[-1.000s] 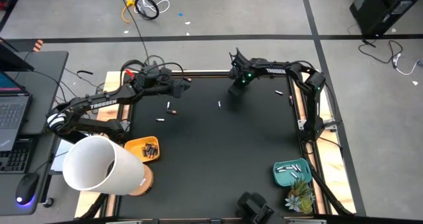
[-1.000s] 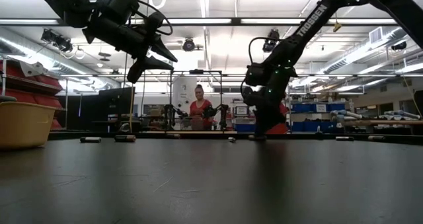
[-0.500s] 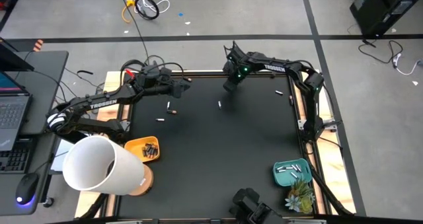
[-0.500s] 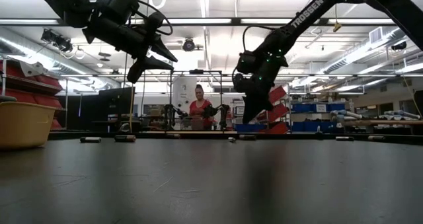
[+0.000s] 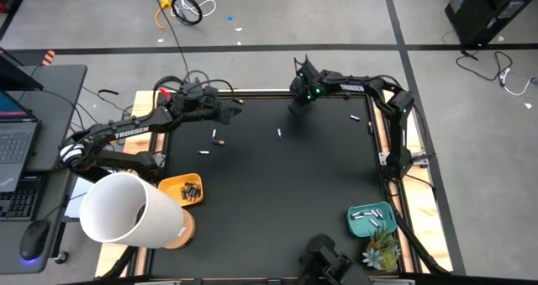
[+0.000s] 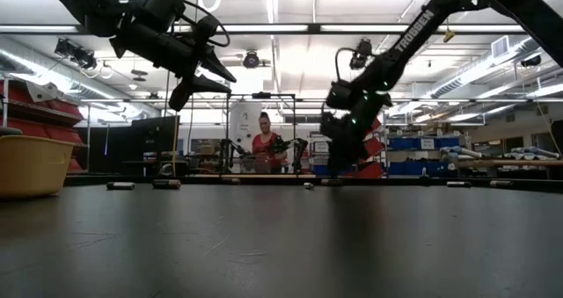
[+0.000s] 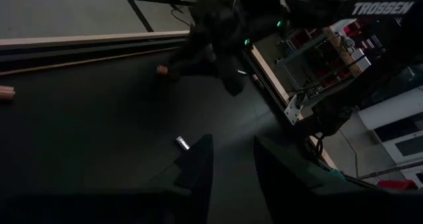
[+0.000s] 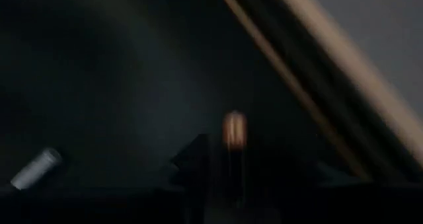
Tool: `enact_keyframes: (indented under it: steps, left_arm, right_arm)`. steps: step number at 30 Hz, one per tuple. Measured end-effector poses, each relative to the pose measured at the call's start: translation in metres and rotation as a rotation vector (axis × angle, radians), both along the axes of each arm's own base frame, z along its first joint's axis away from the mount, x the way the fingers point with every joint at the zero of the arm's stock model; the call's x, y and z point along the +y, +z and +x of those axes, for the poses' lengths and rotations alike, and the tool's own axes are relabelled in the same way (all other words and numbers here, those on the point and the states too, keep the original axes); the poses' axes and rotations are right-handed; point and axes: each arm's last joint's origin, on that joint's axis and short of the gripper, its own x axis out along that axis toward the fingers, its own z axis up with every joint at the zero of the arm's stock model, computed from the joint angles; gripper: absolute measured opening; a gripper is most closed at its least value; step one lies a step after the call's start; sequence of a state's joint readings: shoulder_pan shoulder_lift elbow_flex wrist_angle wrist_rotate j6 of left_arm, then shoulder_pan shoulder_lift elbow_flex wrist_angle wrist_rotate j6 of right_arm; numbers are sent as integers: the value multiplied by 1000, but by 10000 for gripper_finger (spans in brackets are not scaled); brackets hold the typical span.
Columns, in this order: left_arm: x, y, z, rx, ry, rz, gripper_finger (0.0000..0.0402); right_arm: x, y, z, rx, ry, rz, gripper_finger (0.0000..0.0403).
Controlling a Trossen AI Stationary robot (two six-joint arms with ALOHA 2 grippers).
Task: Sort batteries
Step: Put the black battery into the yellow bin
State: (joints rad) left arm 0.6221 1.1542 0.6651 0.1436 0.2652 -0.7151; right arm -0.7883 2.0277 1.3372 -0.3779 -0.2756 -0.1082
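Observation:
Loose batteries lie on the black table [image 5: 277, 184]: a dark one [image 5: 214, 135], a white one [image 5: 203, 152], another white one [image 5: 279, 133] and one at the far right [image 5: 355, 117]. My right gripper [image 5: 296, 106] [image 6: 341, 164] hangs low at the table's far edge, open. In its wrist view a blurred copper-ended battery [image 8: 234, 128] shows ahead in the gap between its fingers, and a white battery [image 8: 36, 168] lies off to one side. My left gripper [image 5: 232, 110] [image 7: 231, 161] hovers open and empty high over the far left.
An orange tray [image 5: 172, 184] holding dark batteries sits near left, beside a big white cup [image 5: 126, 209]. A teal tray [image 5: 382, 226] with white batteries and a small plant [image 5: 382, 251] stand near right. Wooden rails edge the table. A person stands in the room beyond.
My right gripper has risen off the table and swung a little toward the left and far edge. It has then come back down close to the table, tipping as it went. The left arm has kept still.

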Motion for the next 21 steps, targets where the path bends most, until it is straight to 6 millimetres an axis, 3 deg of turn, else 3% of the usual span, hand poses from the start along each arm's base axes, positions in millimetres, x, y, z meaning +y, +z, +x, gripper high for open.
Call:
enact_keyframes:
  steps: [3, 8, 18, 21]
  left_arm:
    - [0, 0, 0, 0, 0, 0, 124]
    - [0, 0, 0, -1, 1, -1, 124]
    - [0, 0, 0, -2, 3, -2, 124]
    - [0, 0, 0, -2, 3, -2, 124]
  right_arm:
    - [4, -17, -9, 2, 0, 0, 148]
    - [4, -14, -7, 48, -13, -66, 123]
    - [18, -14, -4, 215, 32, -120, 12]
    - [22, -15, -4, 274, 28, -131, 8]
